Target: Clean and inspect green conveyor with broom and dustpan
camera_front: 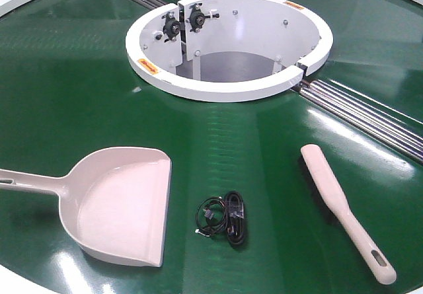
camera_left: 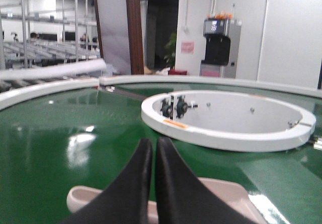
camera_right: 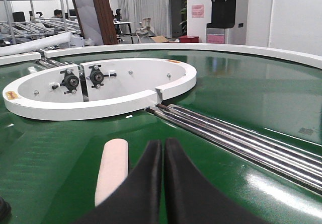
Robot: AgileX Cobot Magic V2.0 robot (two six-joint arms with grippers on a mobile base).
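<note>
Hovering closed over the green conveyor (camera_front: 251, 135) — left fingers (camera_left: 132, 186) above dustpan (camera_front: 122, 205), right fingers (camera_right: 145, 183) beside broom (camera_front: 337, 205).

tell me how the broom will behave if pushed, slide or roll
The broom looks like rigid plastic, so probably stiff and light. Lying bristles down, it should not roll. On the glossy green conveyor it may slide, or pivot if pushed at the handle end.

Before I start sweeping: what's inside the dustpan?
Nothing: the dustpan shows bare inside from the front. In the left wrist view the left gripper covers most of it.
</note>
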